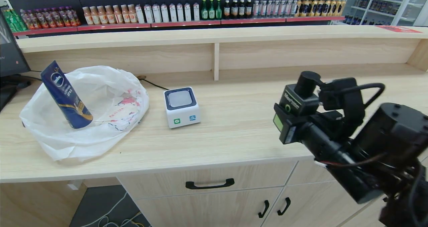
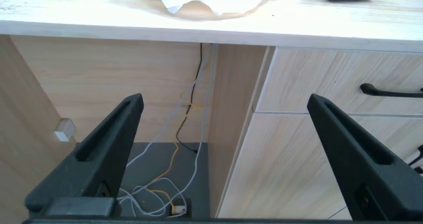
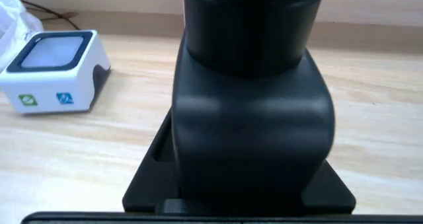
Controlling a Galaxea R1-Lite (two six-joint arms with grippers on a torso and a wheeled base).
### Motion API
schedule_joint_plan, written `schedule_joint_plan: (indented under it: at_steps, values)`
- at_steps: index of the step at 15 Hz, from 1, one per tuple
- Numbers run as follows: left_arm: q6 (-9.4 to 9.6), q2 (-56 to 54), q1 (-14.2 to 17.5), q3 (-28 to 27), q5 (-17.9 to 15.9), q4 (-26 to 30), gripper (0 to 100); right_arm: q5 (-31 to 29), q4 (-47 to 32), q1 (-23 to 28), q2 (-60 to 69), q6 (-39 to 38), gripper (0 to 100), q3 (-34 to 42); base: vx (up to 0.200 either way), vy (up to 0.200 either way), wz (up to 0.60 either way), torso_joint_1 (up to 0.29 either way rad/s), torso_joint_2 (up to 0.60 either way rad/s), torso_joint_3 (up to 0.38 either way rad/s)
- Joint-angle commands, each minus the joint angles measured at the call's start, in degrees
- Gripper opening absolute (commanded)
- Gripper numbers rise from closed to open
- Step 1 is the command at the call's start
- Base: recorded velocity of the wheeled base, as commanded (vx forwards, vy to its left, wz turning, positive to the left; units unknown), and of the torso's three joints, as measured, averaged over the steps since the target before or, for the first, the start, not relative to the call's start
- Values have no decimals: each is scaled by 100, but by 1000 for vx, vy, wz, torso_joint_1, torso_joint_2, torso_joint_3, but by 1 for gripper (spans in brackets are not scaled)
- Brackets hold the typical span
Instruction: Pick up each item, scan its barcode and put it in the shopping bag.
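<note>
Wooden counter (image 1: pixel 234 130), drinks shelves (image 1: pixel 187 21) behind. Shopping bag (image 1: pixel 113 93) at left of frame, blue tube (image 1: pixel 67 100) leaning inside it. White scanner box (image 1: pixel 182 108) just beside the bag, centre. Left gripper (image 2: pixel 225 105) spread wide, low before the cabinet (image 2: pixel 310 85). Right gripper (image 1: pixel 322 121) at frame right, clamped on a black bottle.

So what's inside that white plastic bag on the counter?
A tall blue package stands tilted in the shopping bag, its top poking above the rim. Whether anything else lies under the crumpled folds cannot be seen.
</note>
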State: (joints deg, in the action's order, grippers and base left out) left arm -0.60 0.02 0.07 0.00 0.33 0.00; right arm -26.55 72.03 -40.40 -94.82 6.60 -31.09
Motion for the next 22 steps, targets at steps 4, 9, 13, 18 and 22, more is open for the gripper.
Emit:
schedule_joint_plan:
  at_steps: [4,9,13,18,22]
  values:
    - [-2,-2,1,0,2,0,100,10,56,-724,1203,44,0,903,0,0,0,0,0,0]
    - [-2,-2,1,0,2,0,100,54,540,-1708,1194,-44,0,1333,0,0,0,0,0,0]
    - [-2,-2,1,0,2,0,100,335,926,-2358,1185,668,0,1421,0,0,0,0,0,0]
    - [-2,-2,1,0,2,0,100,616,1375,-2780,1159,2803,0,1113,0,0,0,0,0,0]
    - [-2,-2,1,0,2,0,100,924,1366,-2851,956,4465,0,1113,0,0,0,0,0,0]
